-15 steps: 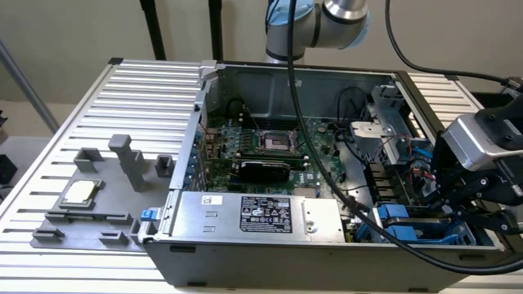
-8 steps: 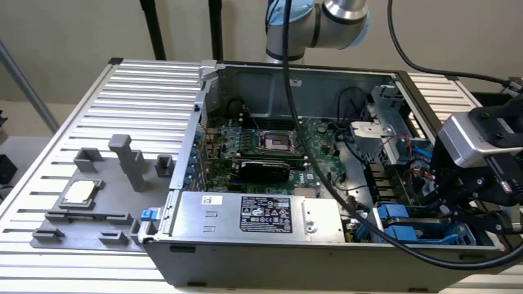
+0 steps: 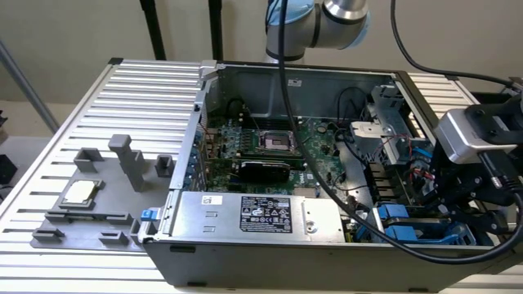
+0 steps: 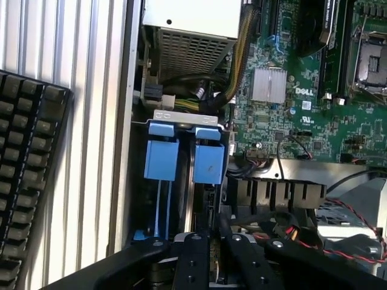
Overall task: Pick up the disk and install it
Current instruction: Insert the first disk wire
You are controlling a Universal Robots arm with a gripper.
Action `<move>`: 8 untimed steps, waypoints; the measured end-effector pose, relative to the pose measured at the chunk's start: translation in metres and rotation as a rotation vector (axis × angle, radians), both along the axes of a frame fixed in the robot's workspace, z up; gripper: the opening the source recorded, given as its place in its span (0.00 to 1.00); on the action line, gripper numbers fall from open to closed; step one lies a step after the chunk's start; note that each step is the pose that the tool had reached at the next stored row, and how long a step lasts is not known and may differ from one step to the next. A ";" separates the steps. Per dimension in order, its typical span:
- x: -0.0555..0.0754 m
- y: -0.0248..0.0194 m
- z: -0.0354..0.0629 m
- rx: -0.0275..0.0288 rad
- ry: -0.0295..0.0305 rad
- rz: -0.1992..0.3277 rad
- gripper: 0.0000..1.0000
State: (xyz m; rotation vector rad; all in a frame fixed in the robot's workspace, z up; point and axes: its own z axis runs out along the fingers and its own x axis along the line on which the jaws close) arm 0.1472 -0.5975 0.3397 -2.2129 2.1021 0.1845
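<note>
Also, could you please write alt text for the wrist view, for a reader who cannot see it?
The black gripper hovers close over two blue drive carriers standing side by side in an open computer case. Past them are a green motherboard and a silver power supply; a keyboard lies on the slatted table beside the case.

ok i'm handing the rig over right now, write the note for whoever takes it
Gripper: low over the drive bay in the corner of the open grey metal computer case, at the exterior view's right. Whether it holds anything cannot be told.
Disk: the blue plastic carrier front in line with the gripper looks like the disk, standing in a bay slot beside a second blue carrier.
Done: the disk appears to be off the table and in the bay.
Left: full seating is not confirmed, since the slot's depth is hidden.
</note>
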 end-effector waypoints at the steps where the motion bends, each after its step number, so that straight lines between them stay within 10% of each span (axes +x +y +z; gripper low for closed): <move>1: 0.000 0.0000 0.0000 0.0000 0.0000 -0.007 0.16; 8: -0.001 0.0000 0.0000 0.0000 0.0004 -0.058 0.16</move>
